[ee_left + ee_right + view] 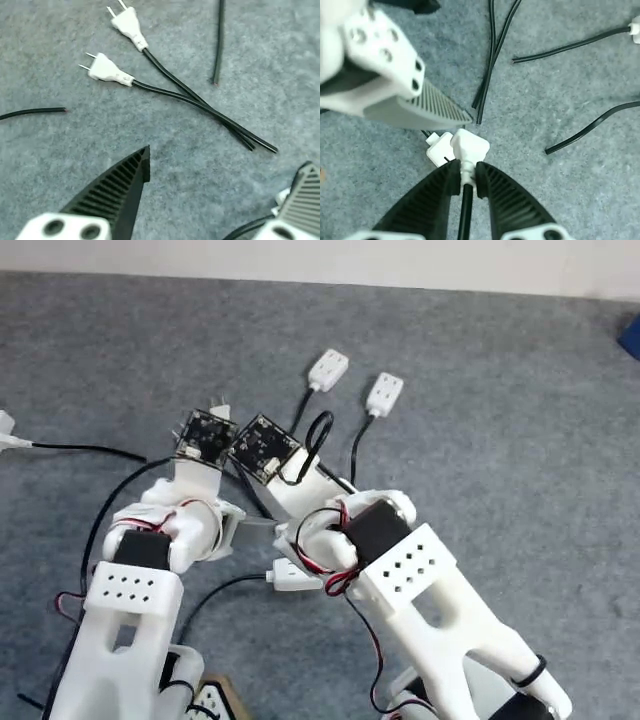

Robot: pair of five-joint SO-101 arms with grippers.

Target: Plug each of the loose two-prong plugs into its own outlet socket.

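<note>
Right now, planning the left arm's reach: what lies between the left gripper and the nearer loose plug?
Only bare carpet between left gripper and plug, per the left wrist view.

Grey short-pile carpet (540, 500) is covering the whole work surface, running from the left edge to the right edge of the high view and showing as the speckled backdrop in both wrist views. Pale off-white strip, wall or baseboard (420, 262), is running along the top edge of the high view, meeting the carpet in a straight line. Blue object (632, 338) is poking in at the upper right edge, mostly cut off, cannot tell what. Tan flat board-like piece (228, 695) is lying at the bottom edge, left of centre, partly hidden.
</note>
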